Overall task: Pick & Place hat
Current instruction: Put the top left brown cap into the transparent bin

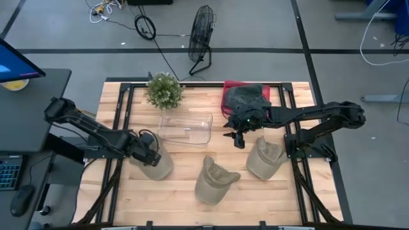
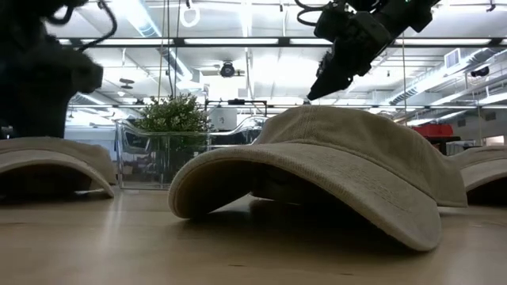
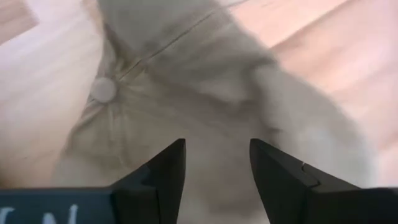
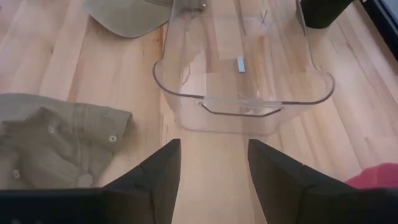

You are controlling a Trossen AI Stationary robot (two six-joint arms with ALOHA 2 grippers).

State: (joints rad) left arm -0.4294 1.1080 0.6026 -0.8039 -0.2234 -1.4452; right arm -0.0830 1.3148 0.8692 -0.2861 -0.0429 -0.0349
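Three khaki hats are counted on the counter (image 1: 185,204): a left hat (image 1: 160,165), a middle hat (image 1: 214,179) and a right hat (image 1: 263,160). One clear bin (image 1: 185,128), one potted plant (image 1: 164,89), one dark cloth (image 1: 246,97) and one floor fan (image 1: 201,35) are seen.

Grey floor (image 1: 64,25), fan (image 1: 203,32), ceiling lights (image 2: 261,41)

Left wrist cam is pretty much all hat (image 3: 205,118): tan fabric filling most of the shot, with the little round button (image 3: 103,90) on its crown off to one side and a seam running away from it. The left gripper (image 3: 217,165) sits right over the hat, its 2 dark fingers (image 3: 163,177) spread apart with fabric showing in the gap. Light wood table (image 3: 37,93) peeks out around the edges.
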